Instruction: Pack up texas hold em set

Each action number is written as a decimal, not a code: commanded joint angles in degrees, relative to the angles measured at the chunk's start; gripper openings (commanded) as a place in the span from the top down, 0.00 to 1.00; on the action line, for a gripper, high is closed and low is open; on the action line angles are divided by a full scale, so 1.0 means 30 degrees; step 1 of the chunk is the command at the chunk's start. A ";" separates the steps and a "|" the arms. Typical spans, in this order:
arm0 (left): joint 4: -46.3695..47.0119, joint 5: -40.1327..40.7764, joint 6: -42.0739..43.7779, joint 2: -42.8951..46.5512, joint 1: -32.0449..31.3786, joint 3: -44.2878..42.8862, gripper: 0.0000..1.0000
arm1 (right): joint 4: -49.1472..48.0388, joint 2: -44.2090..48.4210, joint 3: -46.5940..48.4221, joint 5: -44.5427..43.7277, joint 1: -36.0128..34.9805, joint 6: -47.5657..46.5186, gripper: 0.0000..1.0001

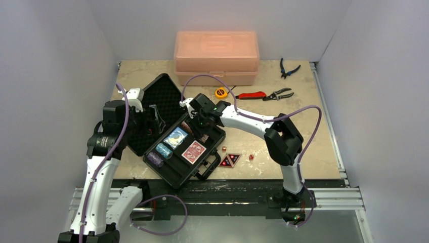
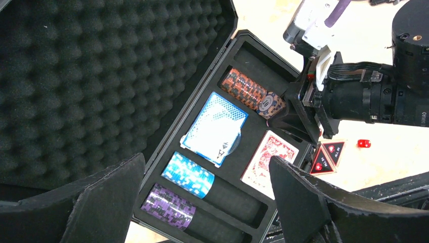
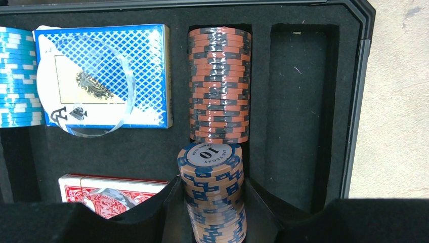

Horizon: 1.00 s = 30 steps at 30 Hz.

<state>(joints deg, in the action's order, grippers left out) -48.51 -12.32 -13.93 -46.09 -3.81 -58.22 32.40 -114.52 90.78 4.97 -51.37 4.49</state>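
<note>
The black case (image 1: 169, 174) lies open, its foam lid (image 2: 76, 76) tilted back to the left. In its tray lie a blue deck (image 3: 103, 76), a red deck (image 3: 109, 195), an orange chip stack (image 3: 219, 83), a light blue chip stack (image 2: 188, 174) and a purple one (image 2: 168, 205). My right gripper (image 3: 212, 202) is shut on a tan-and-blue chip stack (image 3: 210, 154) marked 10, held at the near end of the orange stack's slot. My left gripper (image 2: 207, 185) hangs open and empty above the case's open lid. Two black-red triangles (image 1: 229, 160) and two red dice (image 1: 223, 148) lie on the table right of the case.
A translucent orange box (image 1: 216, 56) stands at the back. A yellow tape measure (image 1: 220, 92), red-handled pliers (image 1: 263, 94) and blue-handled pliers (image 1: 288, 67) lie behind and right of the case. One empty slot (image 3: 298, 101) runs right of the orange stack.
</note>
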 commanded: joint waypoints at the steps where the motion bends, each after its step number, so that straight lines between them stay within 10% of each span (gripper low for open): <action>1: 0.0627 -0.0320 0.0058 0.0245 -0.0020 0.0099 0.07 | -0.0953 0.0029 0.1162 -0.1320 0.0133 0.0241 0.75; 7: 0.0593 -0.0326 0.0059 0.0274 -0.0020 0.0099 0.07 | -0.1092 0.0185 0.1324 -0.1628 0.0133 0.0300 0.69; 13: 0.0631 -0.0404 0.0045 0.0281 -0.0023 0.0113 0.07 | -0.1409 0.0602 0.1179 -0.1482 0.0131 0.0936 0.34; 30: 0.1193 -0.2047 0.0114 -0.0367 -0.0203 0.0328 0.09 | -0.3077 0.4671 -0.1847 -0.2657 0.0133 0.2583 0.41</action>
<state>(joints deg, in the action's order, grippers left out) -47.75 -14.50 -13.93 -46.41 -3.84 -57.98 26.13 -106.28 88.44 -0.56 -50.94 9.96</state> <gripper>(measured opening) 0.919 0.597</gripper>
